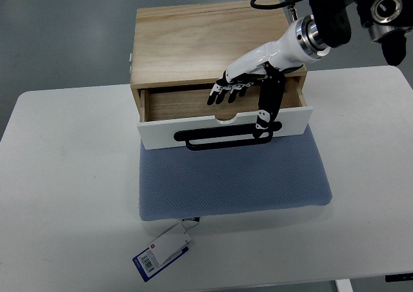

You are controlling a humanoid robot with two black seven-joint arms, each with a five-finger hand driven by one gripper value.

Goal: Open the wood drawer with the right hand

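Closest to you, a blue-and-white barcode tag [162, 252] lies on the white table [64, 176], just off the front edge of the blue-grey padded mat [232, 179]. Behind it, at the mat's far edge, stands the wooden drawer box [206, 44], and its 1 drawer [222, 127] is already pulled partway out: you can see the wood floor of the drawer behind the white front panel, which now juts out over the mat. The right hand [248, 79] reaches in from the upper right over the open drawer; its 4 dark-tipped fingers [227, 93] are stretched out over the cavity and grip nothing, while the thumb points down to the black handle [222, 139], and whether it hooks the bar or merely touches it you cannot tell. So judge the opening as largely achieved; what remains, if you want full extension, is a little more pull and then clearing the hand. The left arm does not show.
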